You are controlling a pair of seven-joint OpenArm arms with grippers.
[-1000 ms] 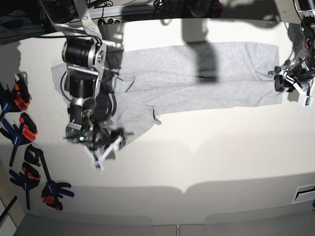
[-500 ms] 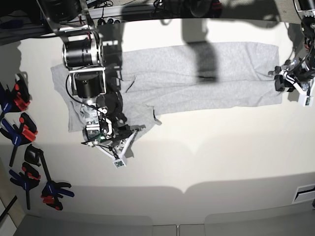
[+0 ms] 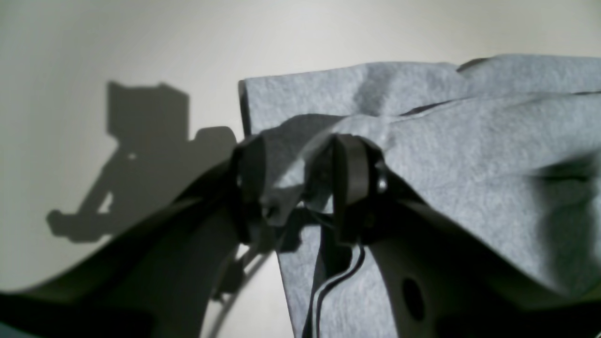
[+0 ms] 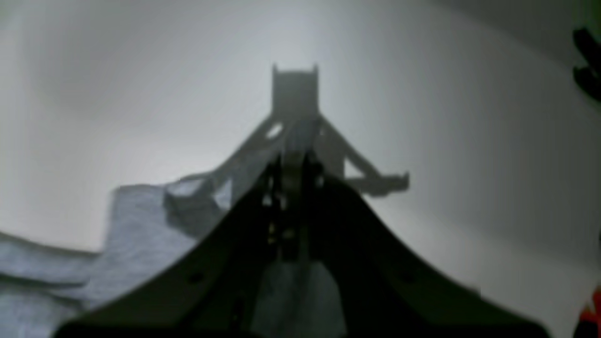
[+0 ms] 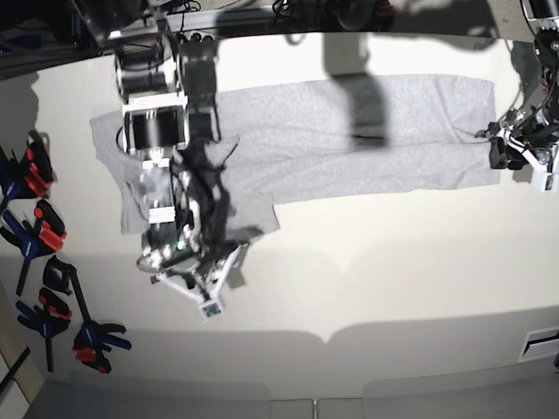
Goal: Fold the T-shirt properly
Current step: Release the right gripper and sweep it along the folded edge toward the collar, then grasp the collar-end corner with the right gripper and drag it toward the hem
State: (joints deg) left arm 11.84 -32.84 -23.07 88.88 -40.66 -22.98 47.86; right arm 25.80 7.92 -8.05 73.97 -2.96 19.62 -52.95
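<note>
The light grey T-shirt (image 5: 349, 140) lies plain side up across the far part of the table, folded into a long band. My left gripper (image 5: 502, 144) is at the band's right end. In the left wrist view it (image 3: 303, 188) is open over a fold of the T-shirt (image 3: 469, 141) near its corner. My right gripper (image 5: 205, 284) is at the shirt's front left edge. In the right wrist view it (image 4: 291, 173) is shut with the shirt's flap between its fingertips, and the T-shirt (image 4: 136, 234) lies at the lower left.
Several black, red and blue spring clamps (image 5: 39, 227) lie along the table's left edge, and one shows in the right wrist view (image 4: 587, 61). The white table (image 5: 376, 279) has its front edge near the bottom of the base view.
The right-wrist arm has swung right and towards the front edge. The shirt's front left flap has gone from a pulled-down point to a flatter rectangle. The left-wrist arm has barely moved.
</note>
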